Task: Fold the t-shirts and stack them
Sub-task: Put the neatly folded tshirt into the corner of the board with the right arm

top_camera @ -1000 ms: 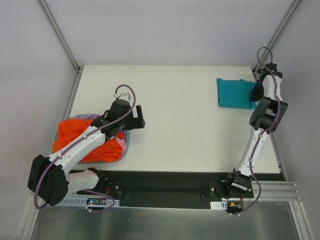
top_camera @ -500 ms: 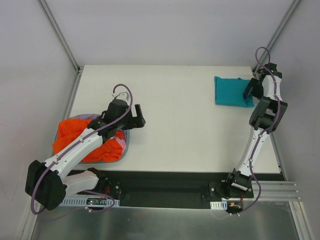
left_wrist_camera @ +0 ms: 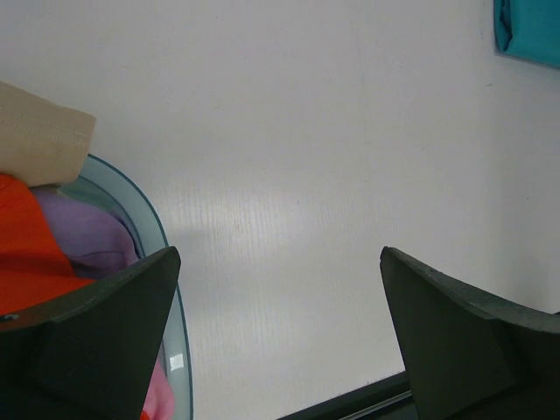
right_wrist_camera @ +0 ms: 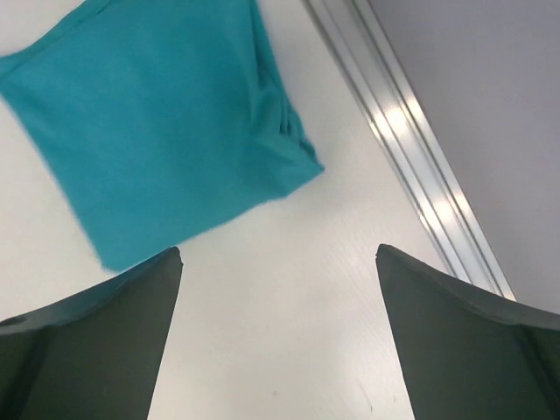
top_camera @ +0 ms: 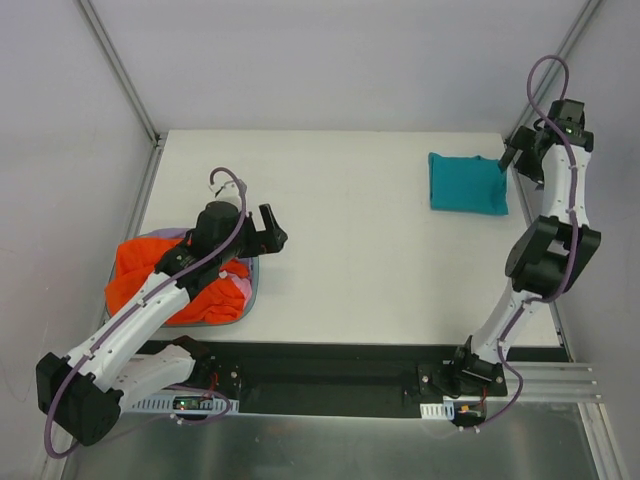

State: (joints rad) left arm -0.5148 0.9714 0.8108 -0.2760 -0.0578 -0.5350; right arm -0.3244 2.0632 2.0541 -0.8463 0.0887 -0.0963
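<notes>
A folded teal t-shirt (top_camera: pixel 467 183) lies flat at the table's back right, filling the upper left of the right wrist view (right_wrist_camera: pixel 166 131). My right gripper (top_camera: pixel 512 158) hangs open just beyond the shirt's right edge, nothing between its fingers (right_wrist_camera: pixel 278 252). A bright orange t-shirt (top_camera: pixel 140 275) and a lavender-pink t-shirt (top_camera: pixel 240 282) lie crumpled in a grey tray (top_camera: pixel 245 305) at the left. My left gripper (top_camera: pixel 272 228) is open and empty over bare table by the tray's right rim (left_wrist_camera: pixel 153 227). The left wrist view shows orange cloth (left_wrist_camera: pixel 26 254) and lavender cloth (left_wrist_camera: pixel 87 232).
A tan piece (left_wrist_camera: pixel 44 140) sits at the tray's far edge. An aluminium rail (right_wrist_camera: pixel 411 157) runs along the table's right side close to the teal shirt. Grey walls enclose the table on the left, back and right.
My right gripper opened, let go of the teal shirt and rose away toward the back right corner. The left arm drew slightly left and back beside the tray.
</notes>
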